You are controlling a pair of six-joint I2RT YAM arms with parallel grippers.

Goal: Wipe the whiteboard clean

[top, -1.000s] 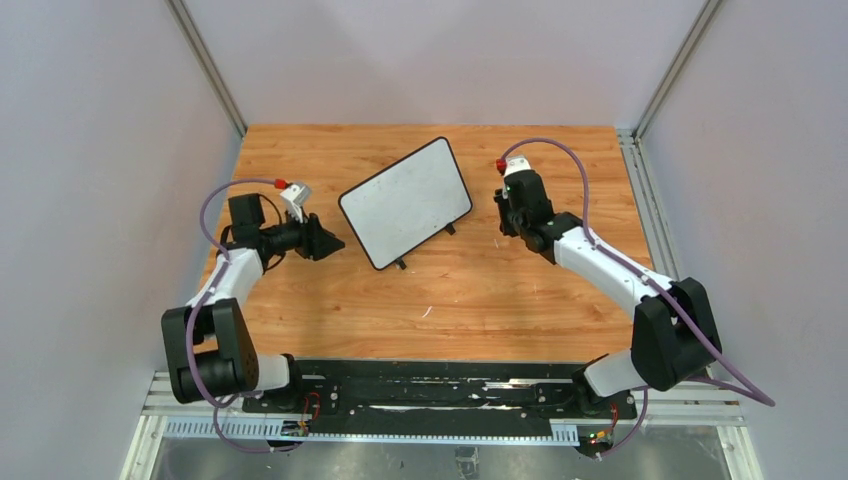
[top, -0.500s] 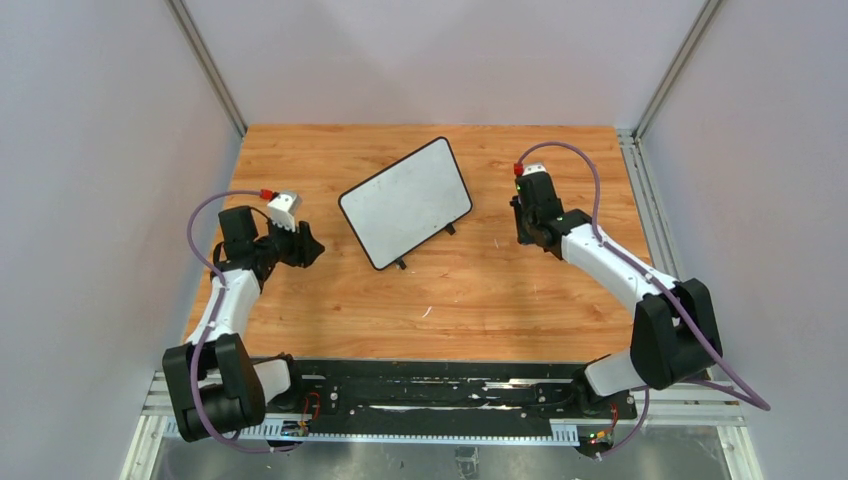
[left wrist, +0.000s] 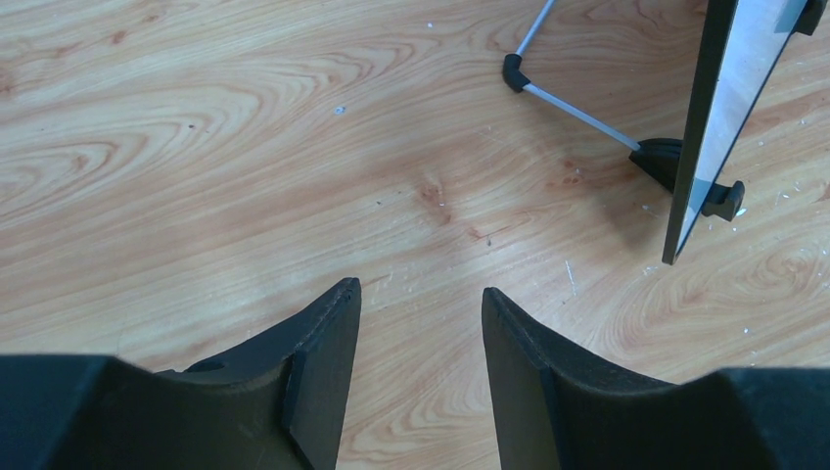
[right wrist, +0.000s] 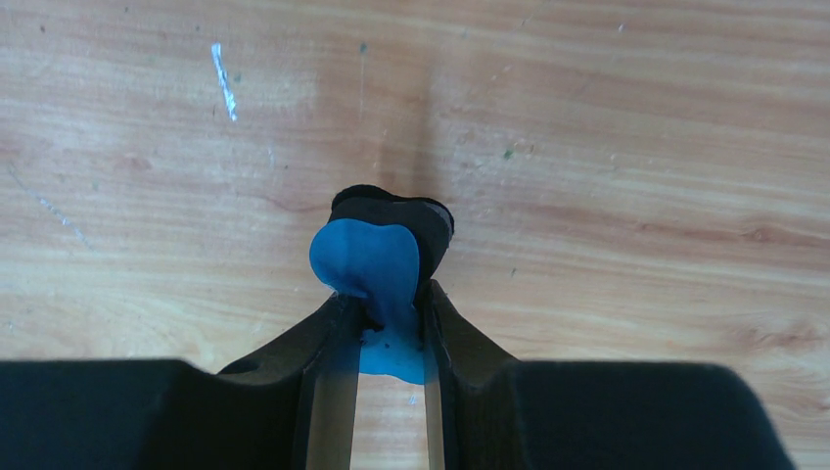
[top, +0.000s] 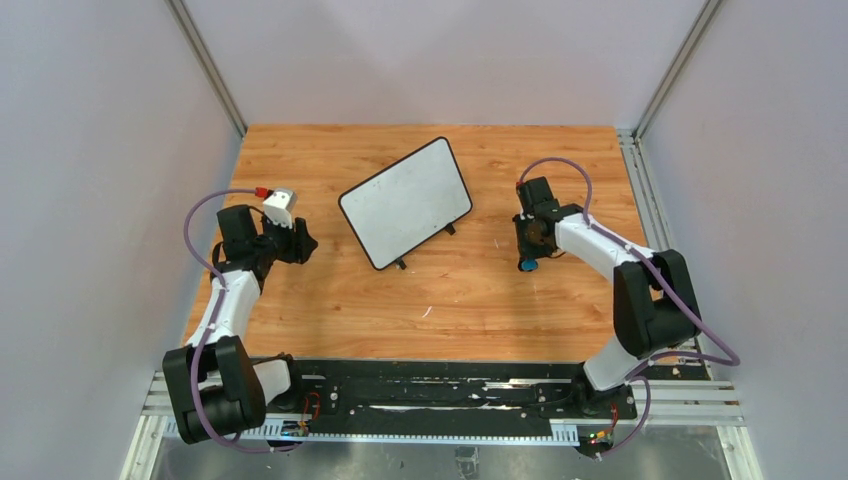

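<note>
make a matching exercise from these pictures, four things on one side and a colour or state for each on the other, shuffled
Things:
1. whiteboard
2. left pincer
3. right pincer
4. eraser

Colour or state:
A. open, holding nothing
B. blue with a black layer
C. shut on the eraser
D. propped up, face blank

Pairs: 1-D, 2-A, 3-C, 4-B
</note>
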